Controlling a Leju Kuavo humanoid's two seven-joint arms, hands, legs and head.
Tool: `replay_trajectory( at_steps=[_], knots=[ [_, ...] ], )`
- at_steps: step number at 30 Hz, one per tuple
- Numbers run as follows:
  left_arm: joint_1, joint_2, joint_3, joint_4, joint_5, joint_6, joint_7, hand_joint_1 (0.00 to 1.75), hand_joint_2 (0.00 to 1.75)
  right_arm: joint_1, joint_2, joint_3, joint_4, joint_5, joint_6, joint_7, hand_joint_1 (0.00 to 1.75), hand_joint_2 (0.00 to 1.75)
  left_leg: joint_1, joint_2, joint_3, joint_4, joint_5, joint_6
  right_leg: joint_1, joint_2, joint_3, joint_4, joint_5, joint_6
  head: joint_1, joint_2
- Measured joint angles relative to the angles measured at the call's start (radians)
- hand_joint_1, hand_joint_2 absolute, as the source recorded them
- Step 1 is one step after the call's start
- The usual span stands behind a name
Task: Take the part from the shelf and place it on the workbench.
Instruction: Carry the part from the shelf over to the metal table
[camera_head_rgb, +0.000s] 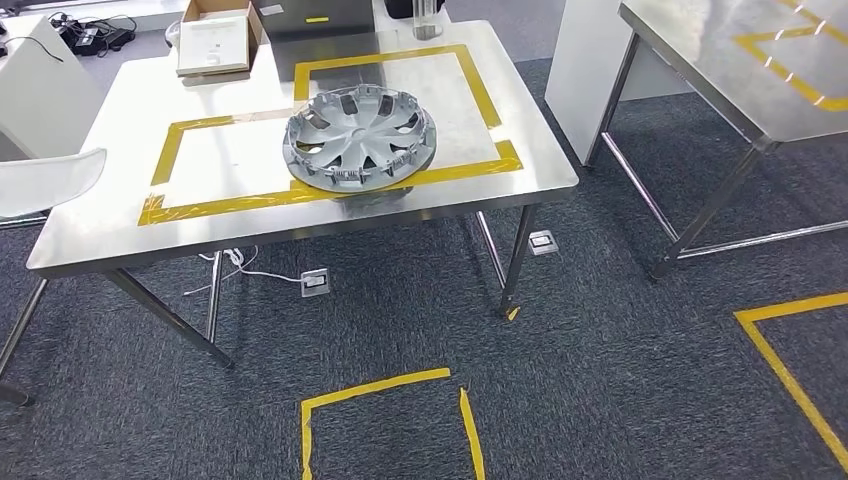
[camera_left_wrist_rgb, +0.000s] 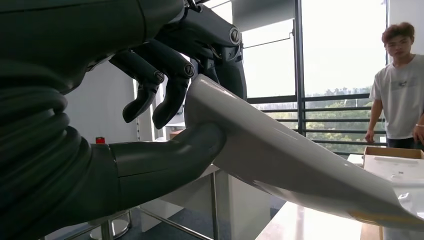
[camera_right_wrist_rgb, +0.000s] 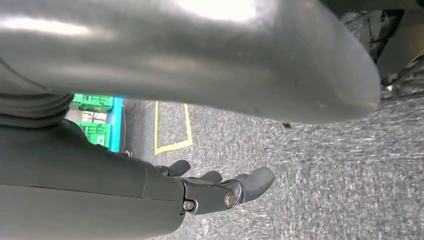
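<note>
the left hand (camera_left_wrist_rgb: 165, 100) holds the white part (camera_left_wrist_rgb: 280, 160) by one edge only: the thumb (camera_left_wrist_rgb: 170, 155) presses from under it and the dark fingers (camera_left_wrist_rgb: 175, 95) curl over the top. the rest of the part reaches far out from the hand with no support and slopes down toward the workbench (camera_head_rgb: 230, 170). from the head view its pale rim (camera_head_rgb: 50, 180) is at the left end of the bench, over the edge and not yet lying on it.

the main risk, i think, is this thin edge grip. the part looks smooth and long, so its own weight can turn it in the fingers and let it slip out before it is down. if the far end meets the bench first, it may push the part back against the hand or make it slide off the edge.

farther from the hand, the hubcap (camera_head_rgb: 360, 138) already sits in the middle of the taped area, so a long reach could knock it. a box (camera_head_rgb: 215, 40) and a person (camera_left_wrist_rgb: 400, 95) are beyond the part.

the right hand (camera_right_wrist_rgb: 215, 190) hangs over the carpet (camera_right_wrist_rgb: 310, 175), holding nothing, fingers loosely apart. it cannot help if the part slips.
</note>
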Motion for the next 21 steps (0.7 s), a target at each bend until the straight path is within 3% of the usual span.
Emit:
replay_trajectory(
  at_steps=[1,3,6,8,11,12,13,14,16,17,19,21],
  knots=[
    [0.002,-0.001,0.001,0.000,0.000,0.003,0.000,1.55,1.75,0.000,0.000,0.000,0.000,0.001,0.000,0.000,0.00,0.00,-0.001,0.000,0.017,-0.061,0.042,0.001,0.001,0.001,0.009,0.000,-0.007,0.004,0.000,0.000],
    [0.007,-0.001,0.005,-0.001,0.001,0.008,-0.001,1.55,1.75,-0.001,0.000,0.000,0.000,0.002,0.001,-0.004,0.00,0.00,-0.004,-0.002,0.047,-0.149,0.079,0.010,0.004,0.004,0.015,0.002,-0.017,0.016,0.000,0.000],
    [0.019,-0.002,0.011,-0.004,0.004,0.009,-0.002,1.55,1.75,-0.002,-0.002,0.001,0.000,0.003,0.001,-0.007,0.00,0.00,-0.006,-0.005,0.052,-0.165,0.071,0.029,0.008,0.004,0.013,0.001,-0.022,0.031,0.003,0.000],
    [0.020,-0.002,0.015,-0.007,0.004,0.009,-0.003,1.55,1.75,-0.002,-0.002,0.003,0.000,0.003,0.001,-0.007,0.00,0.00,-0.002,-0.005,0.054,-0.165,0.068,0.041,0.008,0.001,-0.003,0.035,-0.042,0.041,0.006,0.000],
    [0.016,-0.006,0.016,-0.009,0.002,0.008,-0.003,1.55,1.75,-0.003,-0.002,0.005,0.000,0.003,0.000,-0.007,0.00,0.00,-0.005,-0.005,0.059,-0.166,0.060,0.056,0.007,-0.002,-0.107,0.218,-0.110,0.045,0.008,0.000],
    [0.014,-0.008,0.016,-0.008,0.000,0.007,-0.003,1.55,1.75,-0.003,-0.002,0.006,0.000,0.002,0.000,-0.007,0.00,0.00,-0.008,-0.005,0.061,-0.165,0.057,0.058,0.008,-0.002,-0.144,0.272,-0.120,0.043,0.008,0.000],
    [0.012,-0.009,0.016,-0.006,-0.002,0.005,-0.003,1.55,1.75,-0.002,-0.002,0.006,0.000,0.002,0.000,-0.007,0.00,0.00,-0.011,-0.005,0.065,-0.165,0.054,0.061,0.009,-0.002,-0.166,0.293,-0.110,0.040,0.009,0.000],
    [0.009,-0.011,0.016,-0.004,-0.004,0.003,-0.003,1.55,1.75,-0.002,-0.002,0.006,0.000,0.001,-0.001,-0.007,0.00,0.00,-0.014,-0.005,0.070,-0.165,0.050,0.062,0.012,-0.002,-0.167,0.274,-0.081,0.034,0.008,0.000],
    [0.000,-0.011,0.016,-0.002,-0.004,0.000,-0.005,1.55,1.75,-0.002,-0.003,0.007,0.000,0.000,-0.002,-0.007,0.00,0.00,-0.018,-0.005,0.083,-0.165,0.040,0.063,0.021,-0.002,-0.122,0.146,0.005,0.014,0.008,0.000],
    [-0.005,-0.011,0.016,0.000,-0.004,-0.002,-0.006,1.55,1.75,-0.002,-0.004,0.007,0.000,0.000,-0.003,-0.007,0.00,0.00,-0.021,-0.006,0.088,-0.165,0.035,0.061,0.025,-0.003,-0.093,0.081,0.031,0.004,0.008,0.000],
    [-0.013,-0.012,0.016,0.006,-0.003,-0.006,-0.008,1.55,1.75,-0.003,-0.005,0.007,0.000,-0.001,-0.005,-0.007,0.00,0.00,-0.021,-0.007,0.092,-0.167,0.029,0.053,0.030,-0.005,-0.061,0.013,0.041,-0.004,0.007,0.000],
    [-0.016,-0.010,0.016,0.010,-0.002,-0.009,-0.010,1.55,1.75,-0.003,-0.005,0.007,0.000,-0.002,-0.006,-0.007,0.00,0.00,-0.019,-0.007,0.095,-0.172,0.026,0.042,0.030,-0.004,-0.051,-0.001,0.037,-0.004,0.007,0.000]
  ],
)
